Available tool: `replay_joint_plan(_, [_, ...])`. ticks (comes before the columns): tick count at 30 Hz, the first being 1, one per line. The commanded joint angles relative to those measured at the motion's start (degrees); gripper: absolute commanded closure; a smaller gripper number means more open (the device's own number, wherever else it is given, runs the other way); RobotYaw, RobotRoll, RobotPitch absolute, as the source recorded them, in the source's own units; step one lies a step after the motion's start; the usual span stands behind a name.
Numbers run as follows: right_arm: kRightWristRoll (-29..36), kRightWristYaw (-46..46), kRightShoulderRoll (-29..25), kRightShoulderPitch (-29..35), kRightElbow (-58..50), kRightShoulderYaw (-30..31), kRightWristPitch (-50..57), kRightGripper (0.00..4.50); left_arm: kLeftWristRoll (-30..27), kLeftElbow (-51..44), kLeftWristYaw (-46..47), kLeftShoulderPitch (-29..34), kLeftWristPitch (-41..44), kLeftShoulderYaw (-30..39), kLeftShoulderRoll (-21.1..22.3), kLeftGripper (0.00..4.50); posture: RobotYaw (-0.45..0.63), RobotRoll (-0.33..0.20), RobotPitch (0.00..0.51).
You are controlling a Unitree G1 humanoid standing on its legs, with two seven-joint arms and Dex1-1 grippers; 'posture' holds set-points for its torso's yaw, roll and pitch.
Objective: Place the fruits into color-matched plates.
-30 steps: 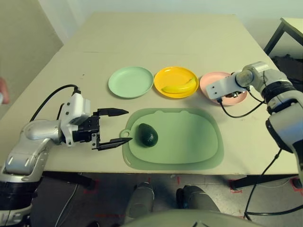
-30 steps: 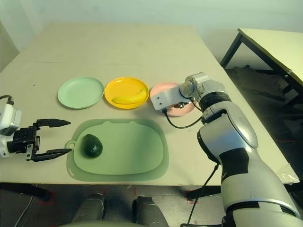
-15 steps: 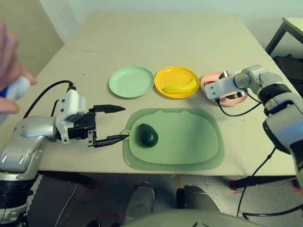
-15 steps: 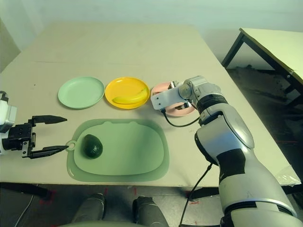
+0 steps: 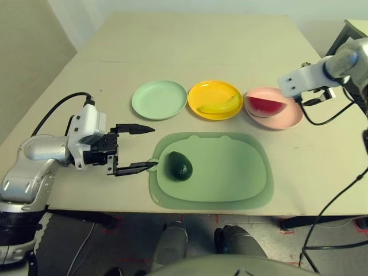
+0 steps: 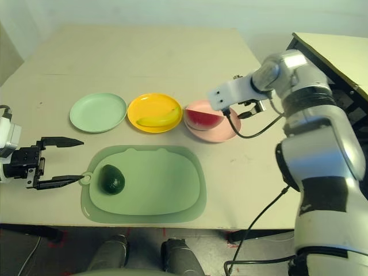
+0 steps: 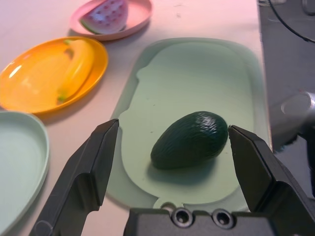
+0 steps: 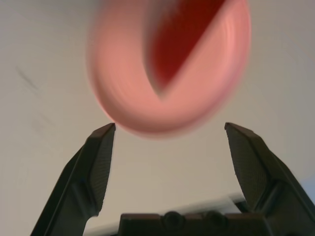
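The left end effector [image 5: 135,148] is held spread and empty just beside the loop tab of the smooth rounded green mat [image 5: 230,172], on which the pebbled, dark oval avocado [image 5: 179,165] lies. The right end effector [image 8: 170,147] is parted above the pale pink plate [image 5: 287,115] holding the watermelon wedge [image 5: 266,106]. The curved banana [image 5: 218,106] rests in the glossy yellow plate [image 5: 214,92]; the mint green plate [image 5: 159,99] lies alongside on the tabletop [image 5: 195,46].
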Motion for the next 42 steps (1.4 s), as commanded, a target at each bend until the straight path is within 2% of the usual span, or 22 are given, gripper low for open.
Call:
replay_joint_plan(1, [12.2, 5.1, -1.0, 7.6, -21.2, -6.2, 22.2, 0.06, 1.9, 2.2, -2.4, -2.4, -2.5, -1.9, 0.4, 0.00, 0.10, 0.000, 0.076])
replay_joint_plan(5, [18.4, 1.5, -1.3, 19.7, -38.8, -12.7, 40.1, 0.06, 2.8, 4.1, -5.2, -4.7, -4.3, -3.6, 0.6, 0.00, 0.10, 0.000, 0.074])
replay_joint_plan(9, [29.9, -7.5, 5.9, 30.4, -52.2, -23.3, 55.2, 0.06, 4.8, 7.3, -9.0, -7.7, -7.5, -6.3, 0.7, 0.00, 0.09, 0.000, 0.070])
replay_joint_plan(15, [40.4, -12.5, 9.9, 50.3, -62.2, -29.4, 55.6, 0.06, 8.2, 12.2, -12.3, -11.3, -12.3, -9.7, -0.5, 0.00, 0.07, 0.000, 0.065])
replay_joint_plan(17, [43.7, -13.9, 10.7, 54.2, -63.6, -30.4, 56.3, 0.06, 9.0, 13.5, -12.9, -12.2, -13.6, -10.7, -1.1, 0.00, 0.07, 0.000, 0.064])
replay_joint_plan(21, [46.1, -15.7, 13.0, 59.3, -65.9, -29.9, 48.6, 0.06, 11.6, 18.2, -14.2, -15.9, -18.1, -14.2, -2.2, 0.00, 0.09, 0.000, 0.062])
replay_joint_plan(25, [49.9, -21.4, 15.7, 58.7, -68.4, -30.0, 50.5, 0.06, 11.8, 20.9, -14.2, -18.3, -20.4, -16.4, -2.8, 0.00, 0.08, 0.000, 0.056])
replay_joint_plan(29, [51.1, -25.0, 18.0, 61.5, -69.2, -30.1, 47.1, 0.06, 11.7, 22.2, -14.2, -19.1, -21.7, -17.5, -3.1, 0.00, 0.08, 0.000, 0.054])
replay_joint_plan(35, [47.5, -26.2, 22.0, 68.4, -63.0, -29.7, 30.3, 0.06, 11.9, 23.7, -14.2, -19.9, -24.0, -19.5, -3.2, 0.00, 0.07, 0.000, 0.051])
replay_joint_plan(42, [42.8, -16.6, 19.3, 74.2, -53.6, -25.1, 8.3, 0.06, 12.8, 26.7, -14.2, -23.8, -28.2, -24.4, -4.3, 0.00, 0.07, 0.000, 0.053])
